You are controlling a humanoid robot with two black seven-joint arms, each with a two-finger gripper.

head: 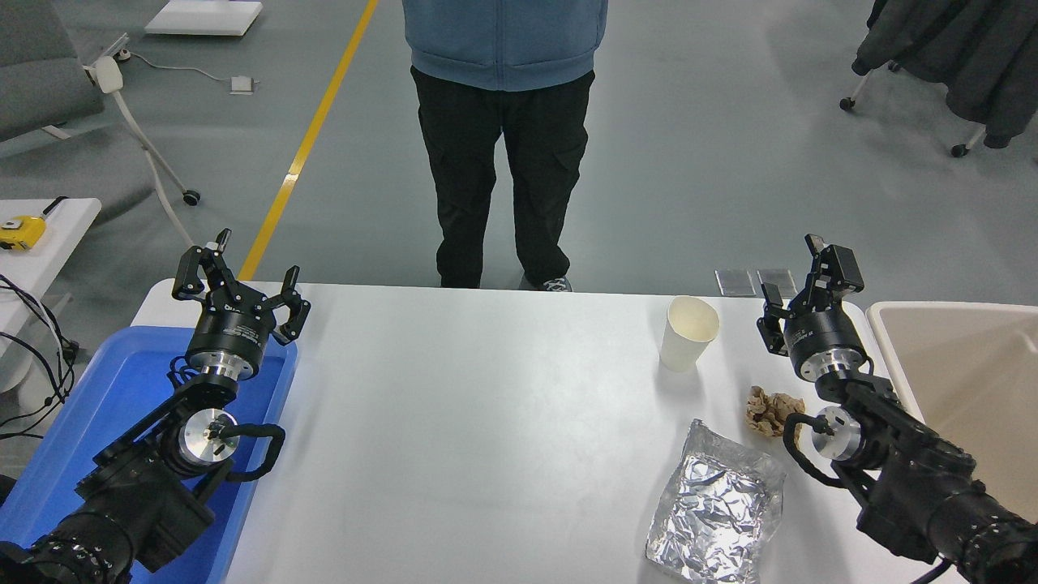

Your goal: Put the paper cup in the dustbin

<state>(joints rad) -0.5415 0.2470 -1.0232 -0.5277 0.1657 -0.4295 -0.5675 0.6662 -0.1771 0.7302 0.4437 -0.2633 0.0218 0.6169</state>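
Stood upright near the far right edge of the white table (486, 422): the paper cup (688, 333), plain white with a cream inside, no print legible on it. Hovered just right of it, apart from it, the right gripper (799, 280), fingers pointing away from the camera and parted widely, pinching nothing. Sat at the table's right end, past that arm, the beige dustbin (892, 357), only its far left corner, pale rim and part of its inside in view, no label visible. Lay nearer the camera than the cup: a crumpled brown paper wad (770, 410), close against the right wrist, and beyond it toward the near edge a crinkled sheet of silver foil (718, 504). Parked at the lower left over a blue plastic tray (97, 414), the left gripper (239, 272), fingers spread wide and holding nothing. Faint white lettering on both gripper bodies, too small to read. Stood at the far side, a person (503, 138) in a blue top and black trousers. Rested on a side table at the far left, a yellow tape measure (21, 233), its markings unreadable.
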